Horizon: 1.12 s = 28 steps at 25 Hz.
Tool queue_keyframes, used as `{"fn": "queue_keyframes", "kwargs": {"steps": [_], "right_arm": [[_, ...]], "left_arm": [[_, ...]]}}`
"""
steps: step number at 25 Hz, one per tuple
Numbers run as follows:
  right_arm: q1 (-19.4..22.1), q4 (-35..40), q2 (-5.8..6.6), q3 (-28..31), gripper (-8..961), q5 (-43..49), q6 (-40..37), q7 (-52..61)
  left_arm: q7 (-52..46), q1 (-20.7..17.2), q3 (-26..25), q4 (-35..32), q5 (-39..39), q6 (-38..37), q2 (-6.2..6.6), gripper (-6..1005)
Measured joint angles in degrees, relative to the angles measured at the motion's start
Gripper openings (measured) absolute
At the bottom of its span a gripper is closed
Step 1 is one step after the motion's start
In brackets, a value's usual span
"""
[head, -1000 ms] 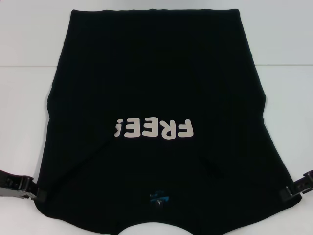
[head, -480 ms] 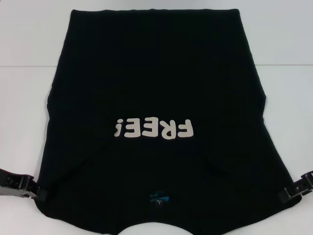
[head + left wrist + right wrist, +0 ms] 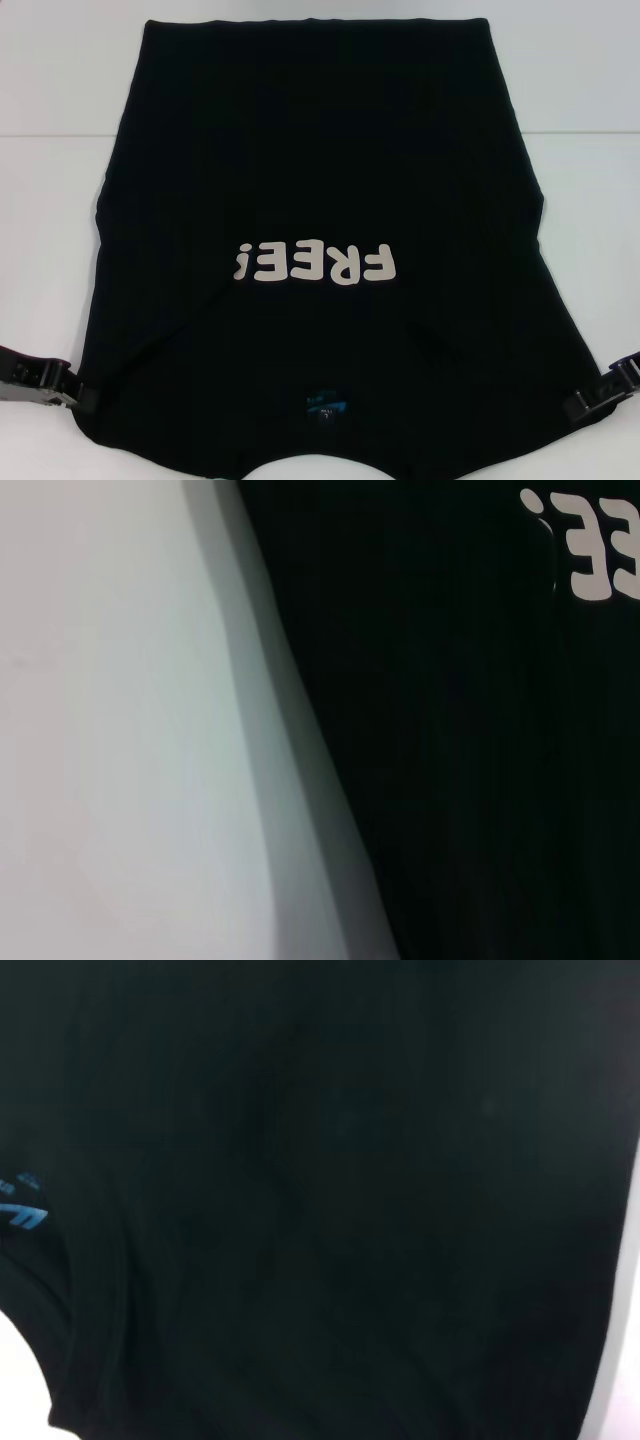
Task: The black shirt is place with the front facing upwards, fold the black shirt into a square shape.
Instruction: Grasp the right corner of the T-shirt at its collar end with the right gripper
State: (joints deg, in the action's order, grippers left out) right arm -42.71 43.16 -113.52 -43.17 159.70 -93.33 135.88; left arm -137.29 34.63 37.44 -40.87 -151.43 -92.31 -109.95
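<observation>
The black shirt [image 3: 320,180] lies flat on the white table [image 3: 590,90], front up, with its sides folded inward. Its white "FREE!" print [image 3: 312,264] reads upside down and the blue neck label [image 3: 326,405] is near me. My left gripper [image 3: 82,398] is at the shirt's near left edge and my right gripper [image 3: 578,405] at its near right edge, both touching the cloth. The left wrist view shows the shirt's edge [image 3: 480,760] and part of the print [image 3: 600,545]. The right wrist view is filled by the shirt [image 3: 350,1190] with the label [image 3: 22,1210] at one side.
White table surface [image 3: 120,730] borders the shirt on the left, right and far sides. A faint seam line [image 3: 50,132] crosses the table behind the shirt's middle. Nothing else stands on the table.
My right gripper has hardly moved at the shirt's near right edge. My left gripper has not moved. The shirt lies as before.
</observation>
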Motion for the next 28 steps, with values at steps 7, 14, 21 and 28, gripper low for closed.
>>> {"fn": "queue_keyframes", "kwargs": {"steps": [7,14,21,28], "right_arm": [[-0.55,-0.4,-0.79,-0.39,866,-0.16,-0.07,-0.26],[-1.88,-2.34,-1.31,-0.31,865,-0.55,-0.08,-0.99],[-2.86,-2.38,-1.83,-0.45,865,-1.46,-0.03,-1.28],[-3.11,-2.36,-2.16,-0.51,831,-1.11,1.37,-1.32]], "left_arm": [[0.0,-0.01,0.0,0.0,0.12,-0.37,-0.08,42],[0.0,-0.01,0.0,-0.13,0.23,-0.79,-0.09,43],[0.0,-0.01,0.0,-0.26,0.26,-0.97,-0.09,43],[0.37,-0.01,-0.06,-0.05,0.35,-1.05,-0.09,42]]}}
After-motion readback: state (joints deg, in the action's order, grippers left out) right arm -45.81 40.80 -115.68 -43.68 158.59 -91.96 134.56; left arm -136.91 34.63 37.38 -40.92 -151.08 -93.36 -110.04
